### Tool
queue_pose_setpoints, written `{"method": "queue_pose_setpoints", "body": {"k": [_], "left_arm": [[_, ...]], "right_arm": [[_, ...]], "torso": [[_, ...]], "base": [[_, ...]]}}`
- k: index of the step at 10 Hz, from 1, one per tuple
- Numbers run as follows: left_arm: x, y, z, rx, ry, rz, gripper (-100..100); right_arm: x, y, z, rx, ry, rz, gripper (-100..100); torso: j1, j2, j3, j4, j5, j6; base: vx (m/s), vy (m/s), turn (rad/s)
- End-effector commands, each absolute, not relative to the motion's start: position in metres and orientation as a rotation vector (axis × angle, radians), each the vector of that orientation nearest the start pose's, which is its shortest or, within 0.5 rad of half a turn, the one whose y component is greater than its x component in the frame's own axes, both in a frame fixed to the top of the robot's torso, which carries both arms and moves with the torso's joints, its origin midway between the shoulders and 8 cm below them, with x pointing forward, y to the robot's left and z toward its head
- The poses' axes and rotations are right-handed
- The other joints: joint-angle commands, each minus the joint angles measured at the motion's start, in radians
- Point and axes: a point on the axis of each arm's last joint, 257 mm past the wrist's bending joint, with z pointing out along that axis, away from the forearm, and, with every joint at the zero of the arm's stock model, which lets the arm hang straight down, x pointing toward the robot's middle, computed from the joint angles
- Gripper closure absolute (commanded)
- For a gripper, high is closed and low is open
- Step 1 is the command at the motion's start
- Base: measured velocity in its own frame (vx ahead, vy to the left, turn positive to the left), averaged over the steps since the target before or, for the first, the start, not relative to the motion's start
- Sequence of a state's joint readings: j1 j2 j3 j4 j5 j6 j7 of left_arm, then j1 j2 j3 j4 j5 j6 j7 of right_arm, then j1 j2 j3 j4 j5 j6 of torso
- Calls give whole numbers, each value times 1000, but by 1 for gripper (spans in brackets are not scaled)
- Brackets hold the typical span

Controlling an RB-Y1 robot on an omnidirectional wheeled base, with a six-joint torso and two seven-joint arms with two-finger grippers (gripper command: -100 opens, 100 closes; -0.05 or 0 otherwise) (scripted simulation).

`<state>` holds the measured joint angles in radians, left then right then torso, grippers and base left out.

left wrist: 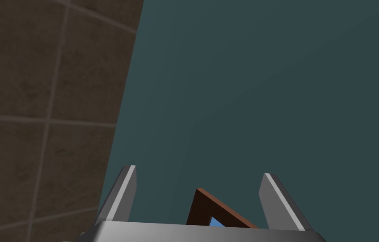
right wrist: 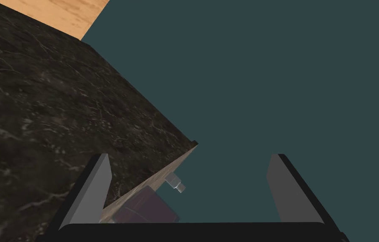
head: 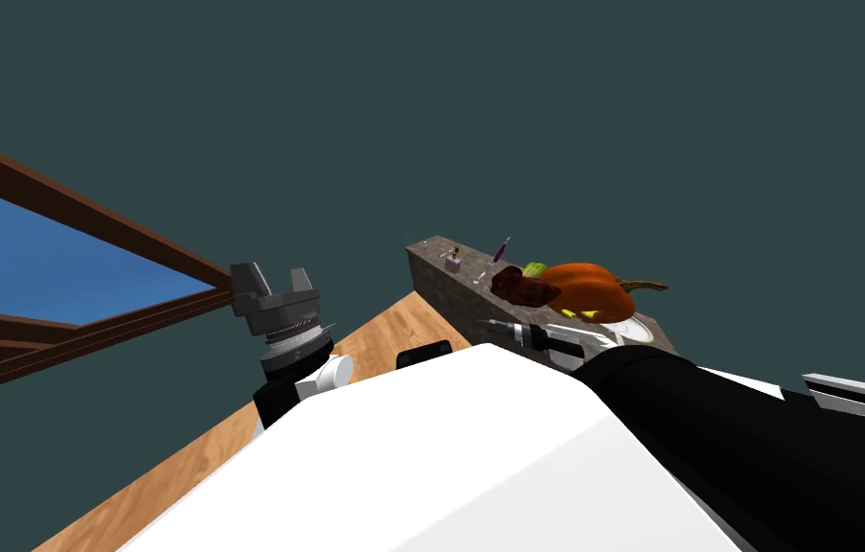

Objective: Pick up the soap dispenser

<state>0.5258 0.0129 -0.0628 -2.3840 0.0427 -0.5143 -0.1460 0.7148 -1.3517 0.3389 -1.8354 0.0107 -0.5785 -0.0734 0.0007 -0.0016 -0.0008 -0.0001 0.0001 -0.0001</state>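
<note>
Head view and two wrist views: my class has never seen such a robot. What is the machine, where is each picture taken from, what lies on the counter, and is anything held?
It is a two-armed robot. One picture comes from a camera on its head, the others from a camera on each hand. The stone-topped counter by the wall carries a small soap dispenser, a purple stick, a dark red lump, an orange pumpkin-like thing and a white plate. The left gripper and the right gripper are both open; nothing is held.

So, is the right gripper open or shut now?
Open. The right gripper has its fingers wide apart, holding nothing, beside the dark counter.
</note>
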Motion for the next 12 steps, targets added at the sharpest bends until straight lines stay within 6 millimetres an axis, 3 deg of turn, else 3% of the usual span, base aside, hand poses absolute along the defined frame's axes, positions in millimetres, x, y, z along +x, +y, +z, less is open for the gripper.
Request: {"method": "queue_pose_setpoints", "body": {"k": [1, 2, 4, 7, 12], "left_arm": [[320, 262, 64, -558, 563, -1268, 0], [320, 262, 64, -558, 563, -1268, 0], [320, 262, 64, -558, 563, -1268, 0], [320, 262, 64, -558, 563, -1268, 0], [320, 262, 64, -558, 563, -1268, 0]], "right_arm": [[218, -324, -312, 189, 2312, 1001, -100], [205, -337, -321, 198, 2365, 973, -100], [205, -345, -319, 155, 2400, 945, -100], [182, -380, -330, 134, 2523, 860, -100], [168, -428, -327, 32, 2677, 712, -100]], "torso": [[0, 0, 0, 0, 0, 0], [0, 0, 0, 0, 0, 0], [0, -1, -1, 0, 0, 0], [0, -1, 0, 0, 0, 0], [0, -3, -2, -1, 0, 0]], "base": [[21, 19, 39], [34, 25, 75], [24, 12, 17], [34, 24, 71], [58, 17, 61]]}}
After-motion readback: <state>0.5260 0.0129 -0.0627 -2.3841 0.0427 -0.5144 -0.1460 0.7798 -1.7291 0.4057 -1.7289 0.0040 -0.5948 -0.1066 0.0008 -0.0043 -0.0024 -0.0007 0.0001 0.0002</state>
